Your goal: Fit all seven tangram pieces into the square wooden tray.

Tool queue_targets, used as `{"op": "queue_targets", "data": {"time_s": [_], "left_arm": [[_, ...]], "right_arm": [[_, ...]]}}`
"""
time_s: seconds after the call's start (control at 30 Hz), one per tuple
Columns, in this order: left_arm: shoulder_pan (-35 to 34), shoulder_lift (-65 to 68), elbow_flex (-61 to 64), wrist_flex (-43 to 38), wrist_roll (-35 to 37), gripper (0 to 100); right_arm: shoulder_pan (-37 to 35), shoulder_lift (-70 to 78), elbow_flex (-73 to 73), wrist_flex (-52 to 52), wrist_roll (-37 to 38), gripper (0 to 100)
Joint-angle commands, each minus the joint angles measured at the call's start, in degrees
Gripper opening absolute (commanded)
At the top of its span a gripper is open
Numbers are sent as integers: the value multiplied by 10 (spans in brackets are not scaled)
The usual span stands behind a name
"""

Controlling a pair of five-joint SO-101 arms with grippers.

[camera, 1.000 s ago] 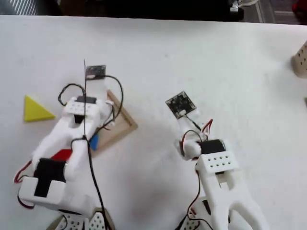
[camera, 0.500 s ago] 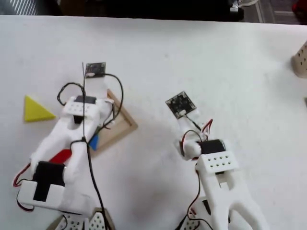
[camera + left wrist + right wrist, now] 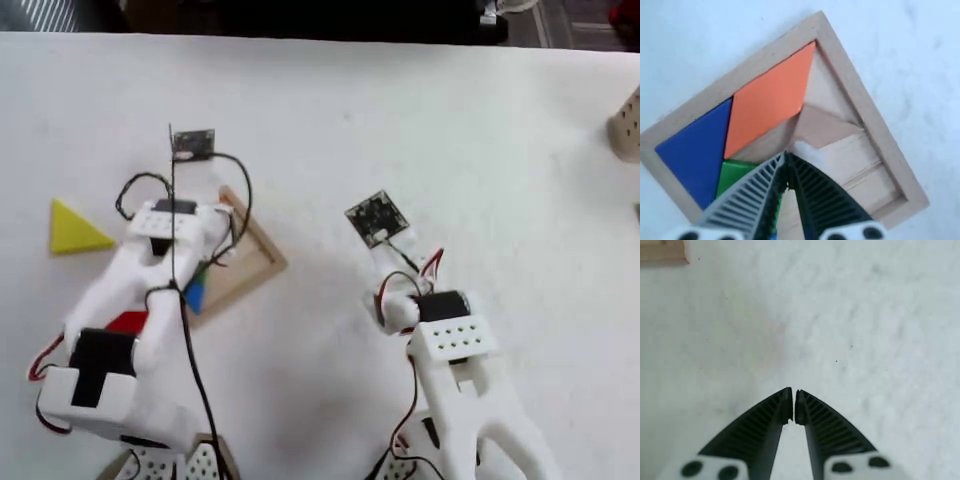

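Over the wooden tray (image 3: 765, 62) hangs the left claw (image 3: 786, 165), jaws pinched together with nothing between them, tips just above the bare floor beside the green piece (image 3: 732, 175); at least four pieces are seated in there: the orange piece (image 3: 770, 107) lies with its long edge flush to one rim and its point tucked into a corner; one blue piece (image 3: 695, 155) sits edge to edge with it, filling the next corner; green butts against blue's inner edge, partly hidden under the claw, a second blue piece showing beyond it; the other half of the tray is open wood, with room along two rims. From the high view, the tray (image 3: 262, 255) sits tilted like a diamond, mostly under the left arm; the yellow triangle (image 3: 72, 230) lies well apart from it on open table; a red piece (image 3: 128, 322) peeks out beside that arm, and whether it touches the tray cannot be told. Off to the side the right claw (image 3: 793, 407) hovers over bare white table (image 3: 865, 315), jaws nearly touching and empty, with one tray corner (image 3: 662, 252) far off.
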Motion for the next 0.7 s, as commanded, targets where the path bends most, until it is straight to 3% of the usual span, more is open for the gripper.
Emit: {"op": "queue_targets", "data": {"time_s": [0.0,0.13,0.23,0.47,0.67], "left_arm": [[-30,14,-47,6,4,23],[-58,14,-53,8,5,23],[-74,13,-56,5,47,23],[-75,12,-69,10,61,23],[2,-87,-46,28,60,23]], "right_arm": [[-1,-6,-3,-9,1,18],[-1,-6,-3,-8,1,18],[-1,-6,-3,-8,1,18],[-1,-6,-3,-8,1,18],[-1,-6,-4,-8,1,18]]}}
